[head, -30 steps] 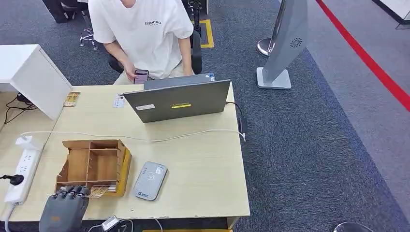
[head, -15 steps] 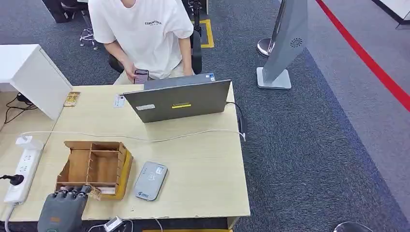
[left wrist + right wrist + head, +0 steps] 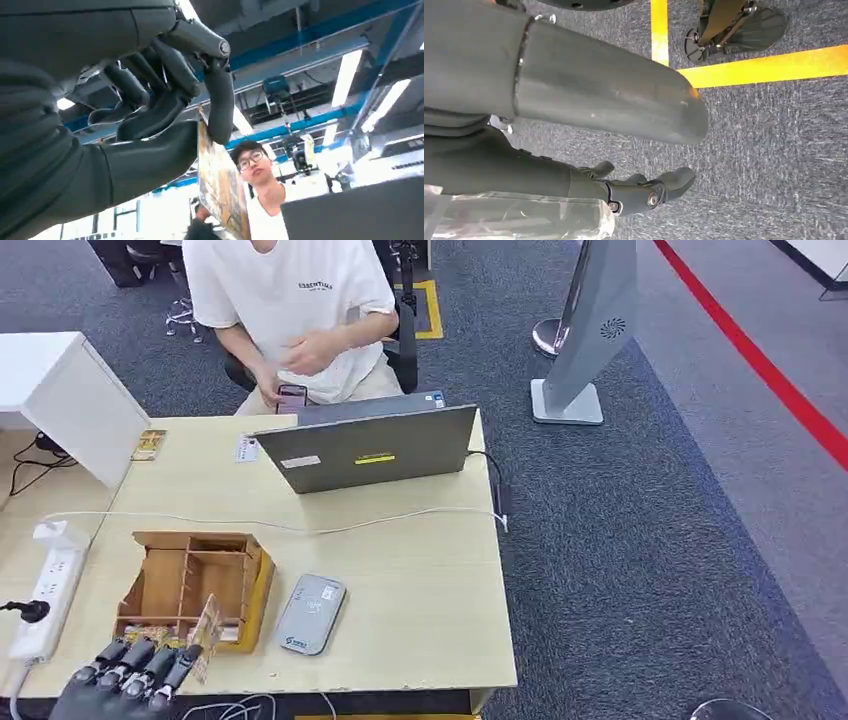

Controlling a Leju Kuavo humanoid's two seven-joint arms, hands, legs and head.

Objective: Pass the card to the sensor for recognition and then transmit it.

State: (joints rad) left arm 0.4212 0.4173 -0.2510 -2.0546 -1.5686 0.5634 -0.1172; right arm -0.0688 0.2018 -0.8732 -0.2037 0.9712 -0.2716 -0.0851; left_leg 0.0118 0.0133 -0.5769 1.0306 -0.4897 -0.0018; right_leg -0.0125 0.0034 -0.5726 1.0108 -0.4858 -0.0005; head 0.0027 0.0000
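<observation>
Left hand [image 3: 125,675] pinches a thin yellowish patterned card [image 3: 207,633] at lower left — just before the wooden compartment box [image 3: 190,583]; right hand [image 3: 624,187] hangs, seemingly empty.

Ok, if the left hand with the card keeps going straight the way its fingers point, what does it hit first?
Most likely the wooden organizer. The left hand holds the card just short of its near wall, fingers aimed toward it. Height is unclear, so it might pass over.
</observation>
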